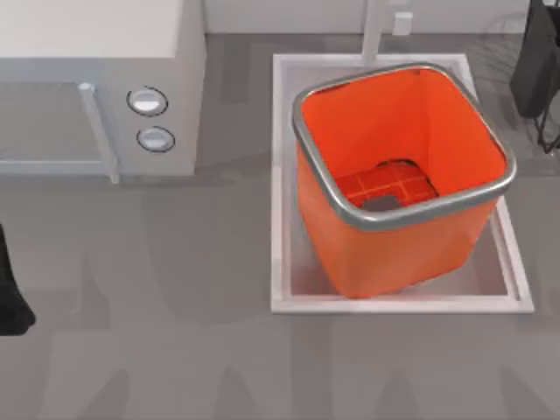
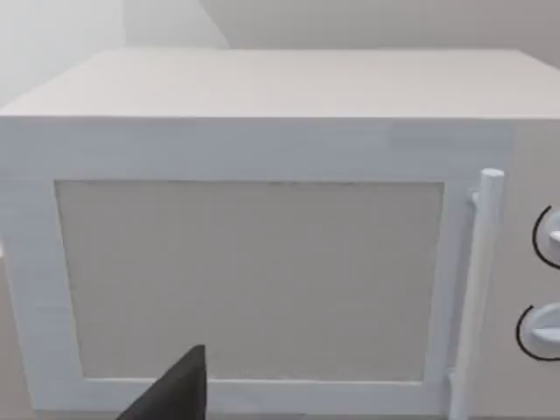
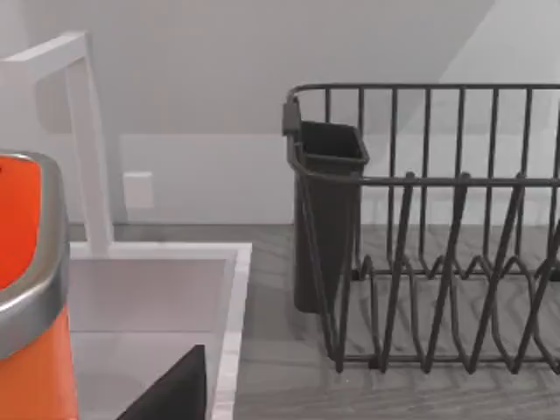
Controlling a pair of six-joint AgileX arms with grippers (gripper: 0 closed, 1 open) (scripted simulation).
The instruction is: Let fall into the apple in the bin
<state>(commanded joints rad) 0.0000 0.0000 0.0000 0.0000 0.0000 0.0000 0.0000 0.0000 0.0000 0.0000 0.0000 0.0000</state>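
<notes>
The bin (image 1: 398, 175), glossy orange plastic with a grey metal rim and gridded floor, stands in a shallow white tray (image 1: 282, 175) on the grey tabletop (image 1: 175, 350), beside a white microwave (image 1: 96, 87). I see no apple. I cannot tell either pincer's state. Risk: searching blind, I could clip the wire dish rack (image 3: 437, 262).
</notes>
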